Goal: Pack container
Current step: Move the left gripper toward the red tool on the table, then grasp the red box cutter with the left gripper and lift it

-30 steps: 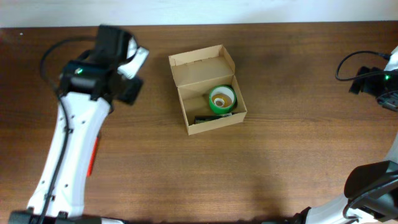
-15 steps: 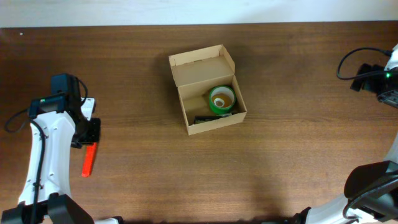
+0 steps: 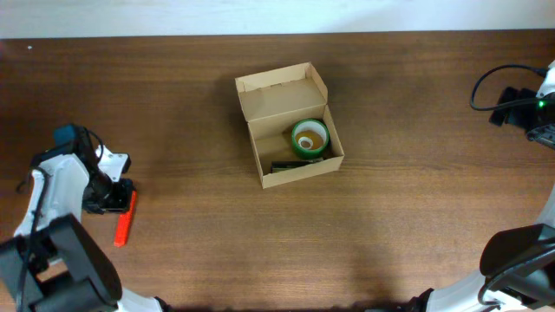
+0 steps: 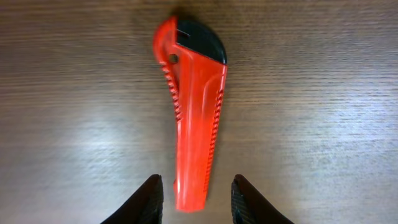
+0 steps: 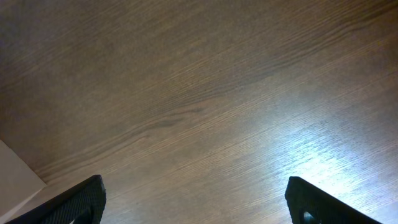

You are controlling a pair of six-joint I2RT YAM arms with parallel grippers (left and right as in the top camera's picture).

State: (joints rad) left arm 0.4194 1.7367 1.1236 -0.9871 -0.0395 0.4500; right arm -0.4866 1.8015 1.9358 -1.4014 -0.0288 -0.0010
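Observation:
The container (image 3: 279,91) is a tan cardboard box at the table's middle, its flap lid standing open. Inside lie a green tape roll (image 3: 310,139) and a dark flat item (image 3: 290,165). A red utility knife (image 4: 196,118) with a black tip lies flat on the wood at the left front (image 3: 124,224). My left gripper (image 4: 198,183) hovers over the knife's butt end, open, with a finger on either side and a gap to each. At the far right edge, over bare wood, my right gripper (image 5: 194,186) stands wide open and holds nothing.
The left arm (image 3: 61,186) bends over the table's left edge. A black cable (image 3: 486,87) loops by the right arm at the far right. A pale strip runs along the table's back edge (image 3: 277,17).
My left arm swung from the upper left, near the box, down to the left front. It now sits over the red knife. The right arm and box stayed put.

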